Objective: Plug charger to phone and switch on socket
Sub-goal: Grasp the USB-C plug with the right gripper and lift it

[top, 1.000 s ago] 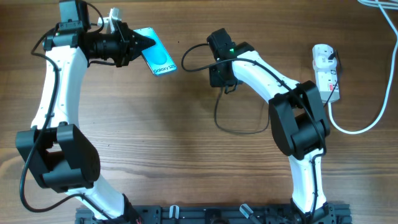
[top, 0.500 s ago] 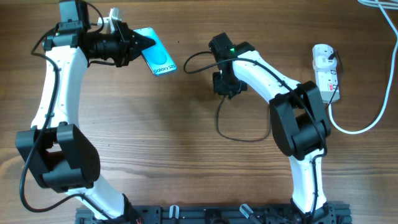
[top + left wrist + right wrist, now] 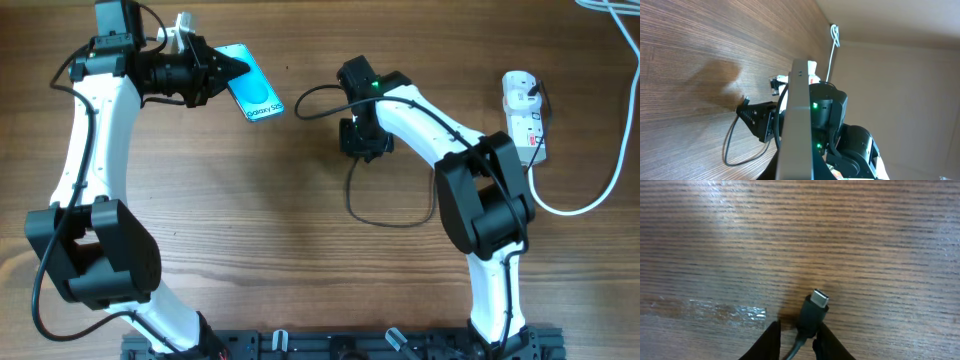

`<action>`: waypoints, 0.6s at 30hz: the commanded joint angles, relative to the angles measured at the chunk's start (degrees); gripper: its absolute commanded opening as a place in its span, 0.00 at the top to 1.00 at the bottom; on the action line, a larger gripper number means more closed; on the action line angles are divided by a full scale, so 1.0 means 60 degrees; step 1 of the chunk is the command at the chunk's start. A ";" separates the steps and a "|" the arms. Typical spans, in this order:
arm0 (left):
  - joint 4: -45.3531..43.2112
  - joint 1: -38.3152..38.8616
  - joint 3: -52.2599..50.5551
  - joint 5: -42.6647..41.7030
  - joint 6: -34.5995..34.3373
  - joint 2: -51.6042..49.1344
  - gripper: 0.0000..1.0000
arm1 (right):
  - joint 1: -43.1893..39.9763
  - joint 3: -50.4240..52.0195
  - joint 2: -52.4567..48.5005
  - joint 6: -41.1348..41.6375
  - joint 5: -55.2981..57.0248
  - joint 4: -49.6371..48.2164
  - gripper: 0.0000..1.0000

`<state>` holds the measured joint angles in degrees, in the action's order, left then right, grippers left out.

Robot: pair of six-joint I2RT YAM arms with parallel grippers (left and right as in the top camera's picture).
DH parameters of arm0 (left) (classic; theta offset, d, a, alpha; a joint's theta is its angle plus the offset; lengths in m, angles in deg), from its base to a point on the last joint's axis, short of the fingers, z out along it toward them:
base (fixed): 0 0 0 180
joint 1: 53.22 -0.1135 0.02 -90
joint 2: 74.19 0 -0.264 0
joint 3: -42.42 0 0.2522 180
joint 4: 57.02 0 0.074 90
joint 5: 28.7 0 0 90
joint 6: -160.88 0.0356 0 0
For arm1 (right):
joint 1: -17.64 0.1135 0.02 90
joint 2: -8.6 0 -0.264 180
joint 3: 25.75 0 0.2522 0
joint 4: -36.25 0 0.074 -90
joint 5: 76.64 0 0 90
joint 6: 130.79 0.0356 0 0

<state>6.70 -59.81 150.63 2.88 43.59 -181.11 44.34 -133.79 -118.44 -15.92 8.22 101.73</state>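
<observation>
My left gripper (image 3: pixel 226 76) is shut on the phone (image 3: pixel 256 92), holding its teal screen tilted above the table at the upper left. In the left wrist view the phone (image 3: pixel 797 125) shows edge-on as a grey slab. My right gripper (image 3: pixel 361 138) is part open around the charger (image 3: pixel 378 218), a thin black cable looping on the table below it. In the right wrist view the charger's connector tip (image 3: pixel 814 309) sticks out between the fingers (image 3: pixel 799 334), just above the wood. The socket (image 3: pixel 524 112), a white strip with a black plug, lies at the far right, away from both grippers.
A thick white cord (image 3: pixel 598 195) curves from the socket toward the right edge and up to the top right corner. The right arm (image 3: pixel 827 117) fills the left wrist view behind the phone. A black rail (image 3: pixel 340 345) runs along the front edge.
My right gripper has shifted slightly down with the charger, and the cable loop has moved with it. The left arm and phone have not moved.
</observation>
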 commanded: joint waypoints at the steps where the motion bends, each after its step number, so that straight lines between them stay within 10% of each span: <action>1: -0.0040 0.0004 0.0117 -0.0368 -0.0055 0.0200 0.96 | 0.0004 0.0237 -0.0025 0.0175 -0.0113 -0.0386 0.75; 7: -0.0040 0.0007 0.0117 -0.0368 -0.0055 0.0200 0.96 | -0.0025 0.0237 -0.0025 0.0175 -0.0004 -0.0601 0.77; 9: -0.0040 0.0004 0.0117 -0.0368 -0.0055 0.0200 0.96 | -0.0022 0.0237 -0.0025 0.0186 -0.0011 -0.0565 0.95; 18: -0.0066 0.0004 0.0117 -0.0368 -0.0058 0.0200 0.96 | -0.0022 -0.0594 0.0335 -0.0495 0.1147 0.0095 0.95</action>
<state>6.70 -59.81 150.63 2.88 43.59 -181.11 44.31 -134.69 -118.31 -16.01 11.76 103.07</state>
